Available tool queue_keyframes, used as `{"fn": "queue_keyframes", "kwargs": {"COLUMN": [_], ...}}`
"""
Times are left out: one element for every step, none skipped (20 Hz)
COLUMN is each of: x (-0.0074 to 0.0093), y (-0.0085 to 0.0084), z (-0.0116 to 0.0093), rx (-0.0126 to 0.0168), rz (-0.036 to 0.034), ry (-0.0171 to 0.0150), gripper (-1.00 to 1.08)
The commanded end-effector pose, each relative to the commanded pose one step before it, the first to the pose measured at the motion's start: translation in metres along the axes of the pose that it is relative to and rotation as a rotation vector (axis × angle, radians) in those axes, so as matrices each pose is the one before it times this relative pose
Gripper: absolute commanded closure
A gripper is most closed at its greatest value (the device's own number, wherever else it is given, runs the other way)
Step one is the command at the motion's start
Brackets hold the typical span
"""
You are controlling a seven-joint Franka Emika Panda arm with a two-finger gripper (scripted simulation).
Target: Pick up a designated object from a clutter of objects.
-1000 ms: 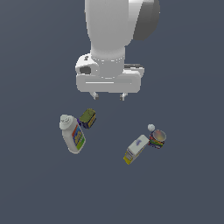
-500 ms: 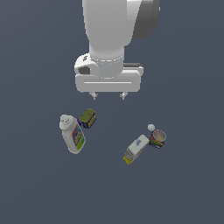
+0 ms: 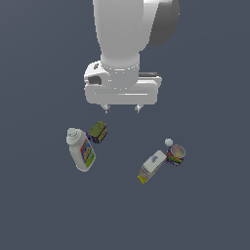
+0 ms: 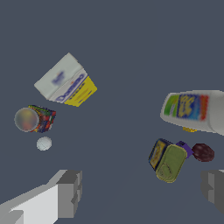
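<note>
The designated carton [image 3: 151, 167], white and lavender on top with a yellow lower part, stands upright toward the exterior view's right; it also shows in the wrist view [image 4: 65, 82]. Touching or almost touching it are a colourful open can [image 3: 175, 155] and a tiny white ball [image 3: 169, 142]. A white bottle [image 3: 81, 150] and an olive-green tin [image 3: 98, 132] lie toward the exterior view's left. My gripper [image 3: 122, 110] hangs open and empty well above the floor, between the two groups. In the wrist view my fingers [image 4: 70, 192] stand wide apart.
The floor is plain dark grey. In the wrist view the can [image 4: 35, 119] and ball [image 4: 43, 143] lie beside the carton, and the bottle [image 4: 194, 111] lies next to the tin [image 4: 167, 160]. A small dark round thing [image 4: 202, 152] lies by the tin.
The gripper has hardly shifted above the clutter. No object has moved.
</note>
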State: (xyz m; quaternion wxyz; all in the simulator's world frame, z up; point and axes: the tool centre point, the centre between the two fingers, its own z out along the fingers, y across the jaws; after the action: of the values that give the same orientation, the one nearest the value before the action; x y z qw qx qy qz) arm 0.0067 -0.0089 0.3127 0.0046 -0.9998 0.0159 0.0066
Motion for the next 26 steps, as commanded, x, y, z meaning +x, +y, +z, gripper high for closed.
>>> {"fn": "queue_keyframes", "kwargs": {"x": [0.00301, 0.00153, 0.00168, 0.00181, 0.00194, 0.00206, 0.00217, 0.00228, 0.00237, 0.00246, 0.00253, 0.00259, 0.00261, 0.00253, 0.00241, 0.00230, 0.00218, 0.00206, 0.00194, 0.00182, 0.00169, 0.00156, 0.00143, 0.00130, 0.00117, 0.00104], "y": [-0.00232, -0.00118, -0.00132, -0.00148, -0.00164, -0.00181, -0.00199, -0.00218, -0.00238, -0.00259, -0.00282, -0.00305, -0.00327, -0.00338, -0.00345, -0.00352, -0.00359, -0.00365, -0.00371, -0.00376, -0.00381, -0.00385, -0.00389, -0.00393, -0.00396, -0.00398], "z": [0.00194, 0.00094, 0.00106, 0.00117, 0.00128, 0.00141, 0.00153, 0.00166, 0.00180, 0.00194, 0.00209, 0.00225, 0.00240, 0.00247, 0.00251, 0.00255, 0.00259, 0.00263, 0.00267, 0.00271, 0.00275, 0.00279, 0.00284, 0.00287, 0.00291, 0.00295], "rx": [-0.00063, -0.00029, -0.00031, -0.00033, -0.00035, -0.00037, -0.00038, -0.00039, -0.00040, -0.00041, -0.00041, -0.00040, -0.00039, -0.00036, -0.00033, -0.00030, -0.00026, -0.00023, -0.00020, -0.00017, -0.00014, -0.00011, -0.00008, -0.00005, -0.00002, 0.00001], "rz": [0.01844, 0.00956, 0.01061, 0.01157, 0.01261, 0.01361, 0.01461, 0.01566, 0.01669, 0.01777, 0.01884, 0.01991, 0.02088, 0.02106, 0.02106, 0.02106, 0.02106, 0.02105, 0.02105, 0.02105, 0.02105, 0.02105, 0.02105, 0.02105, 0.02104, 0.02105], "ry": [0.00006, 0.00016, 0.00018, 0.00019, 0.00022, 0.00025, 0.00027, 0.00030, 0.00032, 0.00035, 0.00038, 0.00041, 0.00044, 0.00044, 0.00045, 0.00045, 0.00045, 0.00045, 0.00045, 0.00045, 0.00044, 0.00044, 0.00043, 0.00042, 0.00041, 0.00040], "gripper": [-0.92, -0.92, -0.92, -0.92, -0.92, -0.92, -0.92, -0.92, -0.92, -0.92, -0.92, -0.92, -0.92, -0.92, -0.92, -0.92, -0.92, -0.92, -0.92, -0.92, -0.92, -0.92, -0.92, -0.92, -0.92, -0.92]}}
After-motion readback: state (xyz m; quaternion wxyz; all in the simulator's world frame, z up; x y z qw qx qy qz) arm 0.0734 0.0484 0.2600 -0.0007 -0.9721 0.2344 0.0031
